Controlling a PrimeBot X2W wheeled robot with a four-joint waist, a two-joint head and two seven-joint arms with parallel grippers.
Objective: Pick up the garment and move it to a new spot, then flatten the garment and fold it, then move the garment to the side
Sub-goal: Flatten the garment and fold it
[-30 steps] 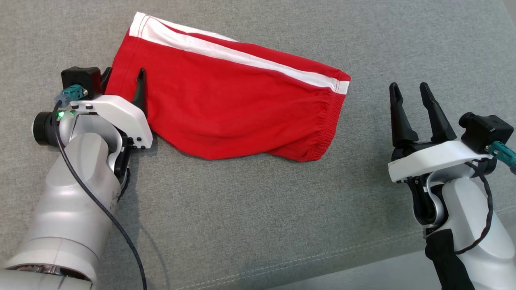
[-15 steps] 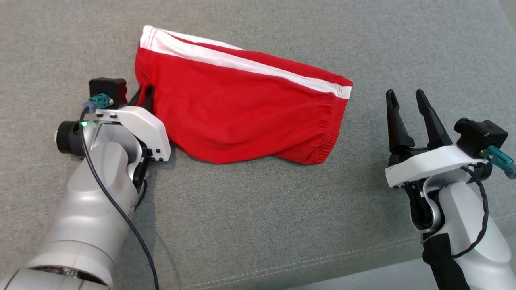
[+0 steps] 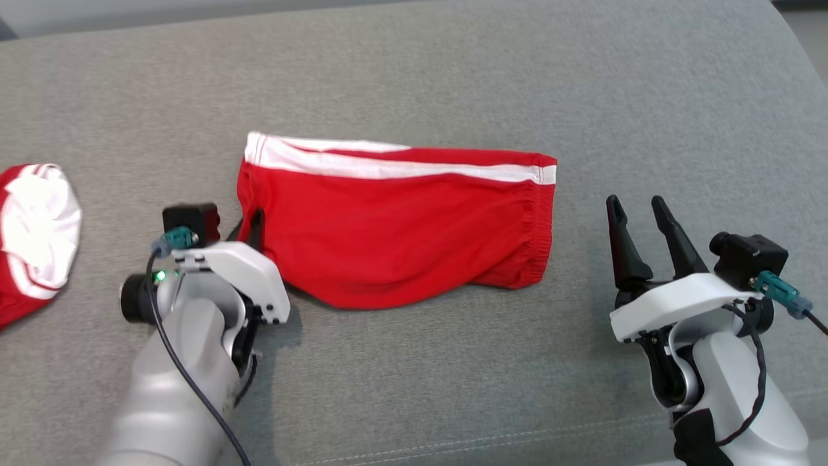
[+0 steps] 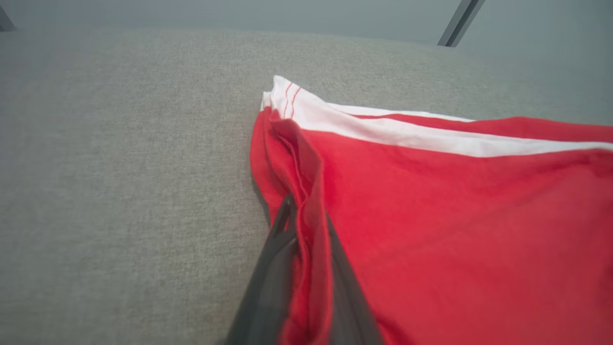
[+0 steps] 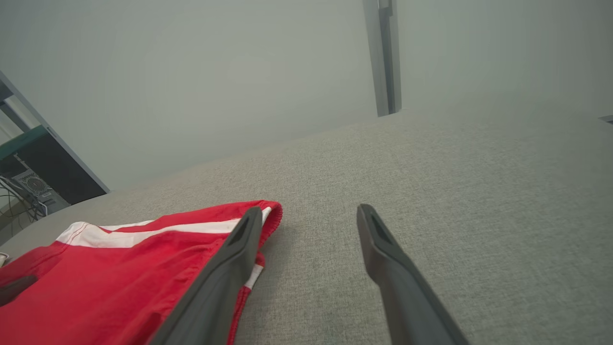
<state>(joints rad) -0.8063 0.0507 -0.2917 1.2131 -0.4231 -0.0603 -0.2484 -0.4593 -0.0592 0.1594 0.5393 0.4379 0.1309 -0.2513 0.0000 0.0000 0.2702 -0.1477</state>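
The red shorts [image 3: 394, 226], likely soft and floppy, are lying on the grey cushion [image 3: 453, 388]. The left claw [image 3: 254, 223] is pinching their 9 o'clock edge. The right claw [image 3: 637, 208] is hanging open beside their 3 o'clock edge, likely the next grabbing spot.

left hand [image 3: 253, 223] | was open, now pinching shorts [image 3: 401, 246] edge

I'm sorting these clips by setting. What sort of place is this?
Probably an indoor lab or test room: a grey upholstered cushion serves as the worktop for the red shorts, and a computer tower with loose cables stands near a bare pale wall.
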